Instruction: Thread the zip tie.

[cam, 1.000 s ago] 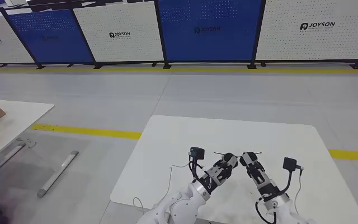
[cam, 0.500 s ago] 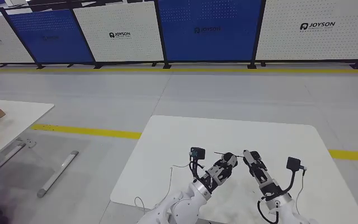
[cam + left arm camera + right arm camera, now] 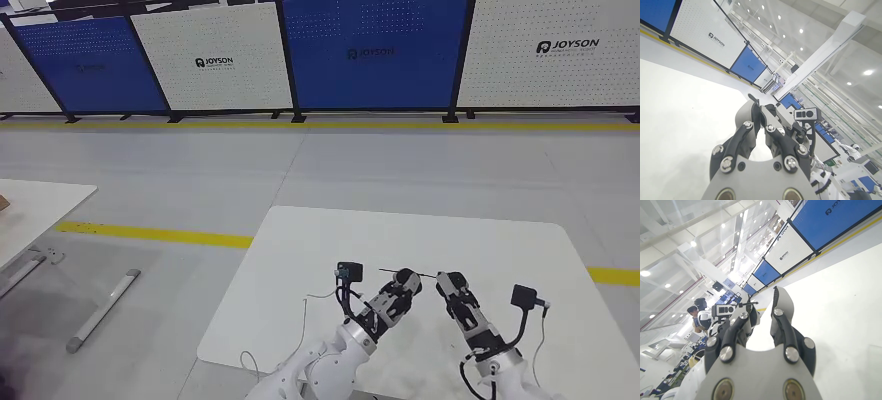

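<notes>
1. A second ago the two grippers were tip to tip above the near half of the white surface [image 3: 320, 250], with the zip tie [image 3: 425, 276] spanning the small space between them. The right gripper [image 3: 447, 282] has since opened its jaws but barely moved, and only a small gap still separates the two.
2. The left gripper [image 3: 758, 108] has barely moved. Its jaws are clenched on the zip tie, and a short black end pokes out past the tips in the left wrist view.
3. The right gripper's jaws are spread and grasp nothing. From its wrist camera the tie shows as a thin dark rod jutting sideways from the other arm.
4. The tie is now carried by the left arm alone, lifted off the surface. It looks straight in the top view, with no loop visible, so the tail has probably not passed through the head. I cannot confirm this at that size. A fresh pinch by the right arm seems likely before threading can go on.
5. The tie is a narrow black plastic strip, slim and probably springy, so a free end may wobble.
6. The fingers are pale grey shells lined with black ribbed pads. They are driven by black links held with bright metal screws.
7. The surface is smooth, matte white, with rounded corners.
</notes>
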Motion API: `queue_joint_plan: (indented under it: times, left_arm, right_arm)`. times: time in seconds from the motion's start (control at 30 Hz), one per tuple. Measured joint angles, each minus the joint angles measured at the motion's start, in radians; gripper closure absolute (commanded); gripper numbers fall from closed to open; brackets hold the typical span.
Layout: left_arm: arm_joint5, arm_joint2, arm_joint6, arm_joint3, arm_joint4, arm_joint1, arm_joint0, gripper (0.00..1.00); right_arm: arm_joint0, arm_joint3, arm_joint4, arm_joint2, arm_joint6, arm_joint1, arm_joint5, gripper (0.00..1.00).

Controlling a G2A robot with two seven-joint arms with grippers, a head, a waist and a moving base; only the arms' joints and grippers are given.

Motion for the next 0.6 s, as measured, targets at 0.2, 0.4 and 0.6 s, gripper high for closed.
queue_joint_plan:
  times: [0.2, 0.4, 0.6]
  left_arm:
    - [-0.001, -0.003, 0.004, -0.002, -0.006, -0.001, 0.002, 1.00]
    - [-0.011, 0.002, 0.000, -0.001, 0.009, -0.001, 0.001, 1.00]
    - [-0.025, 0.010, -0.019, 0.000, 0.044, 0.000, -0.001, 1.00]
  right_arm:
    - [-0.003, -0.001, -0.006, -0.001, -0.015, 0.001, -0.009, 1.00]
    - [-0.004, 0.002, -0.021, -0.001, -0.023, 0.002, -0.013, 1.00]
    - [-0.002, 0.001, -0.021, 0.000, -0.012, 0.004, -0.019, 1.00]
